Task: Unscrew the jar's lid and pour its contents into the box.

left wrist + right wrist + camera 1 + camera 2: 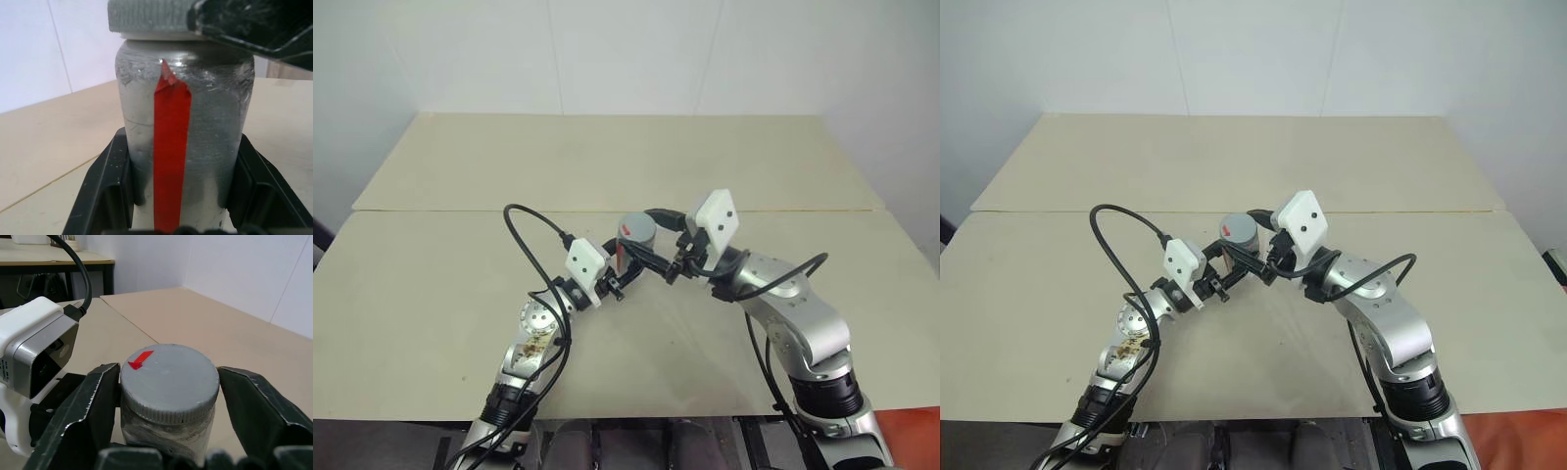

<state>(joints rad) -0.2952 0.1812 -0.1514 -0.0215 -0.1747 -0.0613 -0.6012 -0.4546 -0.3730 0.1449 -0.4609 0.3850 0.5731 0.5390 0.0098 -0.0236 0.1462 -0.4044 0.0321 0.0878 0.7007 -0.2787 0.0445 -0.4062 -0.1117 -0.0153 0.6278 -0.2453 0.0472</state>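
Surface: pale table (607, 166), white wall behind, seam across the middle.
Jar (183, 127): raised above table centre, clamped between left gripper (619, 282) fingers.
Lid (168, 379): on the jar, not yet unscrewed.
Right gripper (168, 387): straddles lid; one finger touching, other just clear; grip not confirmed.
Remaining: unscrewing, pouring.
Room: wide on all sides, edges well apart.
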